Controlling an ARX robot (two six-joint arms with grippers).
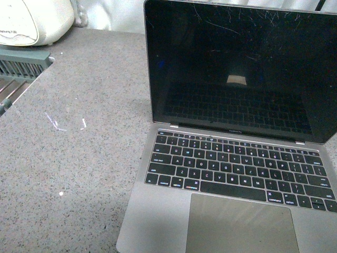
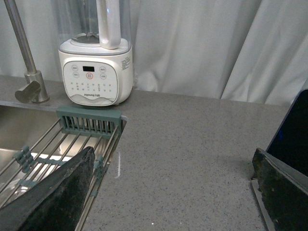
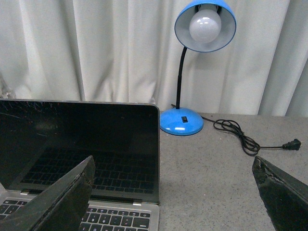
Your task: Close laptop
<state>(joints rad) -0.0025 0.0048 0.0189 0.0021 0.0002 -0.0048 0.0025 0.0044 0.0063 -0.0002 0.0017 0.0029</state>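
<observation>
Facing the open laptop [image 1: 231, 174] with both grippers spread and empty.
It sits on the grey counter [image 1: 79, 158], lid upright, scratched dark screen towards me. My right gripper [image 3: 174, 163] hangs before the laptop's right half, jaws wide apart; my left gripper [image 2: 173, 159], equally wide, is off the laptop's left edge, nearer the sink rack [image 2: 89, 122] and blender [image 2: 96, 72]. A blue lamp [image 3: 192, 96] and its cord [image 3: 245, 137] stand behind the laptop's right rear corner. Neither arm shows in the front view, so how high I am against the lid is unclear. Pushing low on the lid could skid the laptop backwards; reaching behind it risks knocking the lamp.
</observation>
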